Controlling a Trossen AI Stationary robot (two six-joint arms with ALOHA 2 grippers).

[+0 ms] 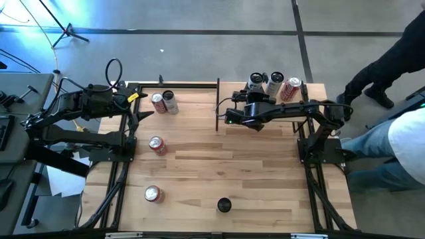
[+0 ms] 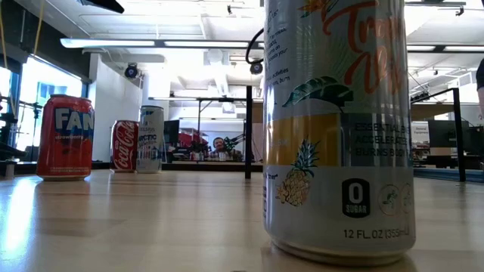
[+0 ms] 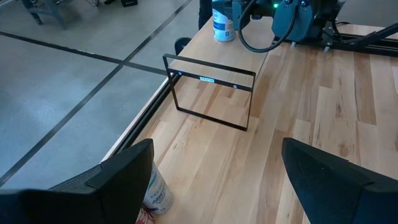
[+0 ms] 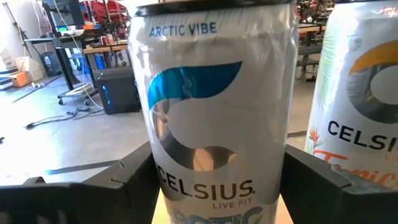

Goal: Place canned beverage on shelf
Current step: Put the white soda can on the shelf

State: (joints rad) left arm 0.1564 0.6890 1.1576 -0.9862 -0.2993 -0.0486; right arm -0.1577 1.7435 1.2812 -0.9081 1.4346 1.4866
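A silver Celsius "Arctic Vibe" can (image 4: pixel 217 112) stands upright on the shelf at the table's far edge (image 1: pixel 255 81), beside two more cans (image 1: pixel 274 81) (image 1: pixel 290 88). My right gripper (image 1: pixel 253 93) is level, with one finger on either side of this can (image 4: pixel 93 186) (image 4: pixel 339 183), closed on it. The shelf's thin black frame (image 1: pixel 218 106) (image 3: pixel 211 93) stands at the far right. Its board cannot be told from the tabletop. Two cans (image 1: pixel 158 101) (image 1: pixel 169 101) stand on the tabletop left of the frame. My left gripper (image 1: pixel 139 109) is open and empty beside them.
Loose cans stand on the tabletop: red ones (image 1: pixel 157 145) (image 1: pixel 154 193) and a tall Celsius can (image 1: pixel 224 205) that fills the low view (image 2: pixel 336 128). People stand off the table's right edge (image 1: pixel 398 139). Bare wood lies at the table's middle (image 1: pixel 265 166).
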